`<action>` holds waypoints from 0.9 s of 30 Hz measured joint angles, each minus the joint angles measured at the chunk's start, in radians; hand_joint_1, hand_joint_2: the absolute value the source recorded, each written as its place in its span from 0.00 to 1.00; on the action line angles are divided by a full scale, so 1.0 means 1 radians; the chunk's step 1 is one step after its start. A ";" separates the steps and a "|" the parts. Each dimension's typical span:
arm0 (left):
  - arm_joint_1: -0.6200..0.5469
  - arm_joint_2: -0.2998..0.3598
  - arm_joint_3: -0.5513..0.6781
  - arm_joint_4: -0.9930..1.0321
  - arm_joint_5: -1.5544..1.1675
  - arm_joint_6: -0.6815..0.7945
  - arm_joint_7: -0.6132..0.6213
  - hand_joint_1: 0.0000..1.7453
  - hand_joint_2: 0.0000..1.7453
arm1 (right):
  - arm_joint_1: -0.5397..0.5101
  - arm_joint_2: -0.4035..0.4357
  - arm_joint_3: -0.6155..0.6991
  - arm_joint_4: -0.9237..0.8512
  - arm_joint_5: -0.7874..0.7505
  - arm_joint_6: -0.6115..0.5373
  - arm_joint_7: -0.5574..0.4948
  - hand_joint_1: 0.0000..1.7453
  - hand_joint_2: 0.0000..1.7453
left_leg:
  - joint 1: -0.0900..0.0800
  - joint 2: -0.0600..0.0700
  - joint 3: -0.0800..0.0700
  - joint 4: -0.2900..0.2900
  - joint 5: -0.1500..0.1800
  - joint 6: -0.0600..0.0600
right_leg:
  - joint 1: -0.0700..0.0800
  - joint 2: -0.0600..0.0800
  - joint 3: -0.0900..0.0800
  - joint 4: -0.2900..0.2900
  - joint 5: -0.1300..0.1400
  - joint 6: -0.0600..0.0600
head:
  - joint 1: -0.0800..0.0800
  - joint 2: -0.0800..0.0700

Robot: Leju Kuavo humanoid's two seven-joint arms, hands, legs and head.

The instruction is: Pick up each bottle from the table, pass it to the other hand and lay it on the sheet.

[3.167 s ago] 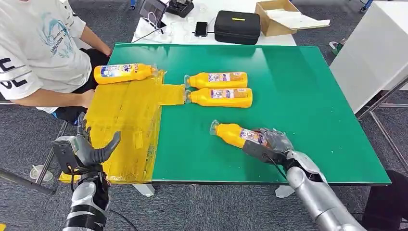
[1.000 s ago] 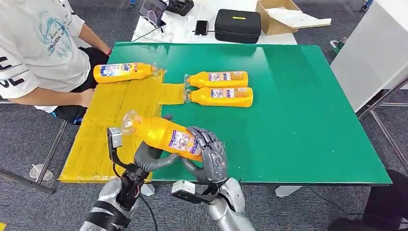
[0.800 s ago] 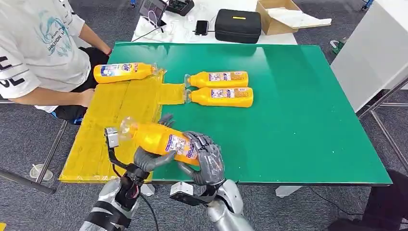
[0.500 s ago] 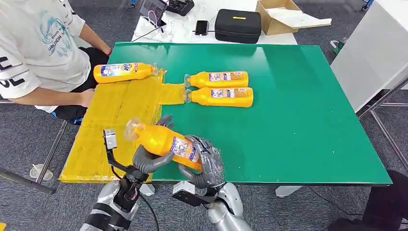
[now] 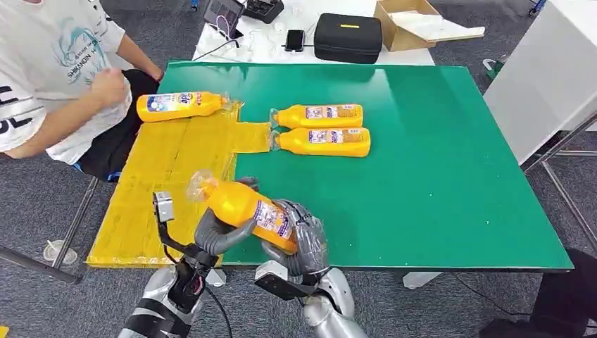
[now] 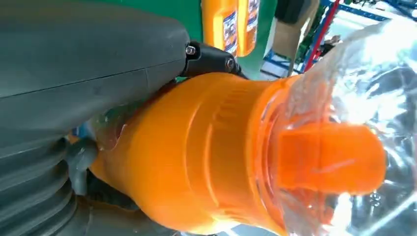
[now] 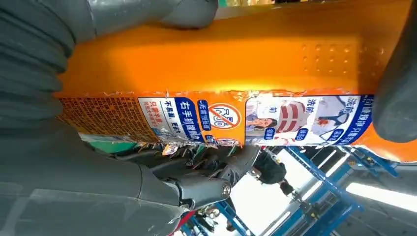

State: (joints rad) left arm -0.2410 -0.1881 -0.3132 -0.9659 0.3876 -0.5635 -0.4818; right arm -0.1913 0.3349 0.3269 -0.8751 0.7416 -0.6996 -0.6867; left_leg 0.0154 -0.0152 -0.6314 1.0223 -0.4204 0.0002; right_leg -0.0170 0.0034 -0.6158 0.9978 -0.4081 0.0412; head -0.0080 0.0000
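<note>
Holding one orange bottle (image 5: 243,211) off the table between both hands at the near edge, cap end tilting up and away to the left. Right hand (image 5: 303,239) wrapping the label end from below, fingers curling round the body. Left hand (image 5: 215,232) cupping the shoulder just under the neck, thumb pressing the side (image 6: 123,142). Long axis running from right hand across to left hand, cap pointing toward the yellow sheet (image 5: 169,176) lying just beyond the left hand. Left hand being nearer the sheet, release of the right grip likely coming next.
</note>
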 measured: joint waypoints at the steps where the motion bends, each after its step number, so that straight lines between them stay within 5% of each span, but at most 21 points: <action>1: 0.000 0.000 -0.001 -0.001 0.000 0.000 0.000 1.00 1.00 | -0.001 0.000 0.003 0.000 -0.001 0.000 0.002 1.00 1.00 | 0.000 0.000 0.000 0.000 0.000 0.000 | 0.000 0.000 0.000 0.000 0.000 0.000 | 0.000 0.000; 18: 0.002 0.002 0.009 -0.001 0.042 -0.028 0.002 1.00 1.00 | -0.011 -0.002 0.045 0.019 -0.011 0.000 0.017 0.98 1.00 | 0.000 0.000 0.000 0.000 0.000 0.000 | 0.000 0.000 0.000 0.000 0.000 0.000 | 0.000 0.000; 19: 0.002 0.003 0.010 -0.001 0.042 -0.029 0.003 1.00 1.00 | -0.011 -0.002 0.046 0.021 -0.011 0.000 0.018 0.88 1.00 | 0.000 0.000 0.000 0.000 0.000 0.000 | 0.000 0.000 0.000 0.000 0.000 0.000 | 0.000 0.000; 20: 0.003 0.002 0.011 -0.001 0.042 -0.030 0.003 1.00 1.00 | -0.011 -0.002 0.046 0.021 -0.011 0.000 0.018 0.13 1.00 | 0.000 0.000 0.000 0.000 0.000 0.000 | 0.000 0.000 0.000 0.000 0.000 0.000 | 0.000 0.000; 21: 0.004 0.003 0.011 -0.001 0.045 -0.033 0.003 1.00 1.00 | -0.012 -0.002 0.047 0.022 -0.011 -0.001 0.019 0.00 1.00 | 0.000 0.000 0.000 0.000 0.000 0.000 | 0.000 0.000 0.000 0.000 0.000 0.000 | 0.000 0.000; 22: 0.004 0.003 0.012 -0.001 0.054 -0.035 0.005 1.00 1.00 | -0.012 -0.002 0.047 0.023 -0.009 -0.001 0.021 0.00 0.00 | 0.000 0.000 0.000 0.000 0.000 0.000 | 0.000 0.000 0.000 0.000 0.000 0.000 | 0.000 0.000; 27: 0.006 -0.003 0.022 -0.002 0.103 -0.028 0.032 1.00 1.00 | -0.014 -0.003 0.046 0.033 0.057 -0.001 0.078 0.00 0.00 | 0.000 0.000 0.000 0.000 0.000 0.000 | 0.000 0.000 0.000 0.000 0.000 0.000 | 0.001 0.000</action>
State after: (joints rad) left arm -0.2345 -0.1915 -0.2911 -0.9678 0.4905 -0.5918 -0.4497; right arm -0.2054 0.3323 0.3731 -0.8419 0.7981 -0.7004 -0.6092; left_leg 0.0154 -0.0154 -0.6316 1.0223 -0.4204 0.0002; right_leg -0.0169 0.0033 -0.6158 0.9978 -0.4081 0.0412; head -0.0072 0.0000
